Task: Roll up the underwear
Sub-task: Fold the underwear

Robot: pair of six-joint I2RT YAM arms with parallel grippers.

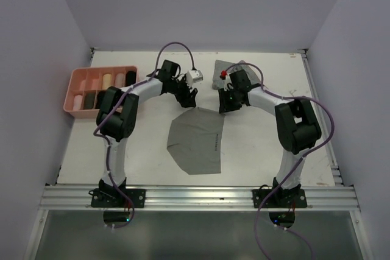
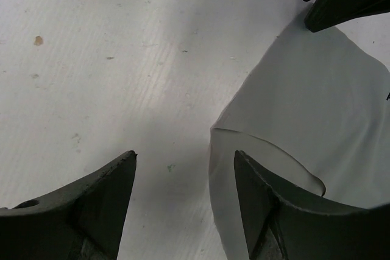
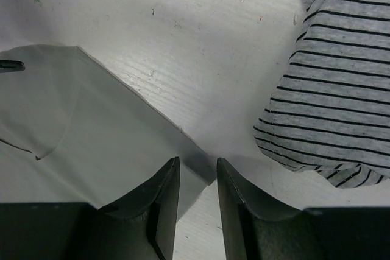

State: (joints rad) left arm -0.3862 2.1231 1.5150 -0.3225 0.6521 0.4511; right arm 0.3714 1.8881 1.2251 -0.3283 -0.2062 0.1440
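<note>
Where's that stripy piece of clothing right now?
In the overhead view the striped underwear lies at the back of the table, right of centre, just behind the right gripper and beyond the plain grey underwear.

Underwear (image 1: 196, 143) ctr of table (image 1: 262, 150), 2nd piece (image 1: 218, 77) behind it, tray (image 1: 103, 69) far L.

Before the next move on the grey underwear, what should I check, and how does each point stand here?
1. Grey underwear lies flat, unrolled: ok.
2. Left gripper open, straddling the garment's edge: ok.
3. Right gripper at the garment's corner, jaws narrowly apart: ok.
4. Fabric actually between the right jaws: cannot tell.
5. Striped underwear lies apart from the grey one: ok.
</note>
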